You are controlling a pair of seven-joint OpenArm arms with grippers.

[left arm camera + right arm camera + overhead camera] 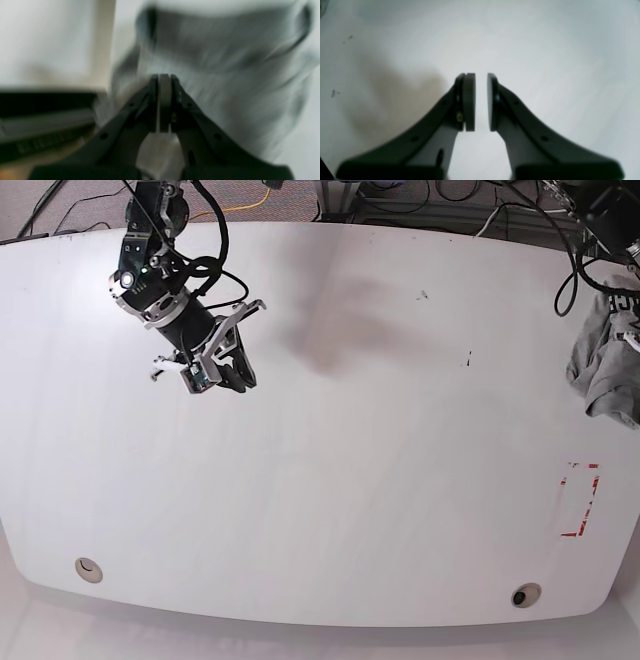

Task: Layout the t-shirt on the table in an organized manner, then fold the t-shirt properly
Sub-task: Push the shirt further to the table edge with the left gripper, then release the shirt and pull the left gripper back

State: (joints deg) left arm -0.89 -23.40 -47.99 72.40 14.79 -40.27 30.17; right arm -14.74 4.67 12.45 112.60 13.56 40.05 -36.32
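Note:
The grey t-shirt [605,358] hangs bunched at the far right edge of the white table [380,470], with black lettering showing near its top. In the left wrist view, which is blurred, the t-shirt [225,62] spreads out from the tips of my left gripper [164,75]. Its jaws are pressed together with the cloth gathered at them. My right gripper [235,375] hovers over the table's left back part. Its jaws stand slightly open with nothing between them, seen over bare table [545,50] in the right wrist view [481,75].
A red rectangular outline [580,500] is marked near the right front. Two round holes [89,569] [524,594] sit by the front edge. Cables and dark gear [480,200] lie behind the back edge.

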